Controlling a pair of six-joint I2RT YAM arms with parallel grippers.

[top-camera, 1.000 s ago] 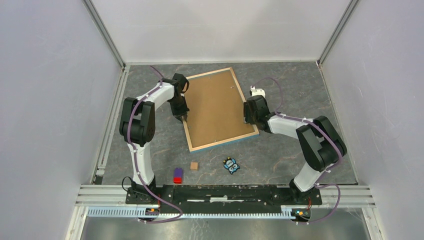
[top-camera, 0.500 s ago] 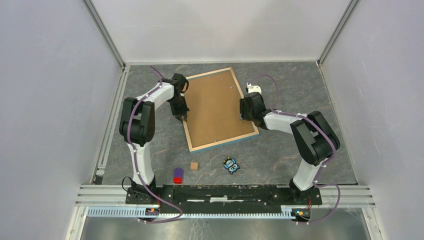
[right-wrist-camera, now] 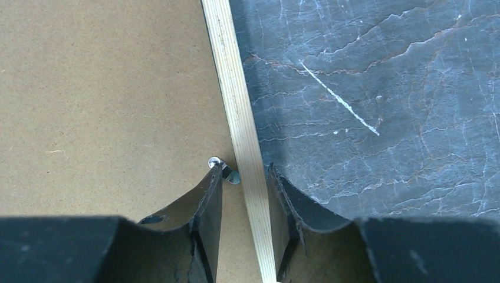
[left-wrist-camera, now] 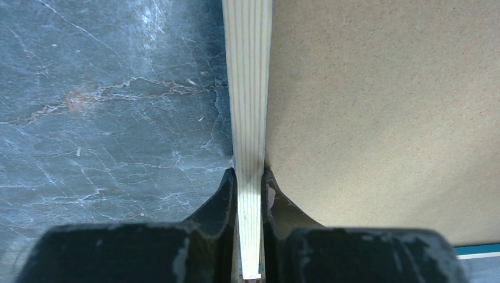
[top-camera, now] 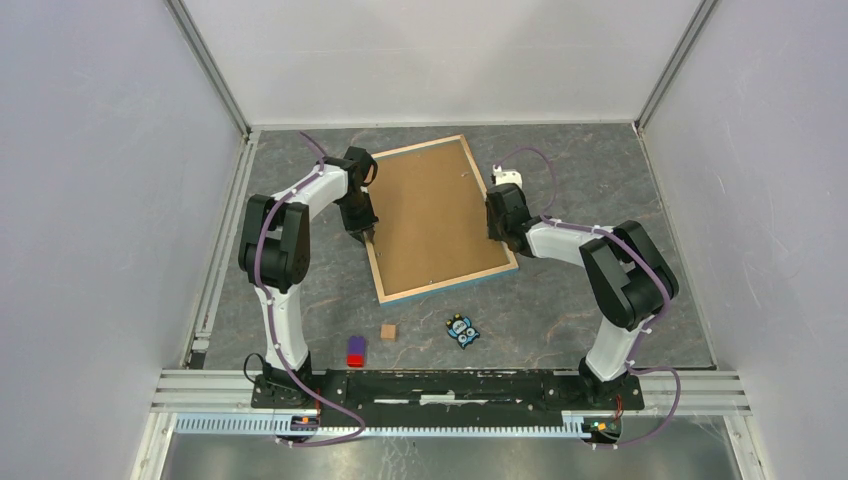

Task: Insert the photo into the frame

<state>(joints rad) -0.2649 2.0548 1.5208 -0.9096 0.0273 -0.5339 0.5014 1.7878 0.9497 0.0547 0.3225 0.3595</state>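
The dark marbled table [top-camera: 600, 170] spreads out under both my arms. The frame [top-camera: 450, 281] lies flat on it between my two grippers, back side up, its light wood rim showing all round and a thin line of blue along the edge nearest my bases. It sits turned a little, its long sides running away from me. The brown backing board [top-camera: 430, 215] fills the frame from rim to rim.

My left gripper [left-wrist-camera: 249, 177] is at the frame's left long rim, and it is clamped there. One finger presses the outer face of the wood strip on the table side. The other presses the inner face on the board side, with the strip running straight out ahead from between them.

My right gripper [right-wrist-camera: 244, 168] is at the opposite long rim. Its jaws are apart and straddle the wood strip, one finger [right-wrist-camera: 209, 194] over the board, the other over the table. I see a gap on the board side, so nothing is gripped here.

Well back from both grippers, towards my bases, lie three small things. A dark card with a coloured pattern [top-camera: 461, 330] is farthest to the right, a purple and red block [top-camera: 356, 351] sits behind my left gripper, and a little brown cube [top-camera: 388, 331] lies between those two.

A small metal tab [right-wrist-camera: 232, 175] sits on the board right at the tip of my right gripper's inner finger, against the rim.
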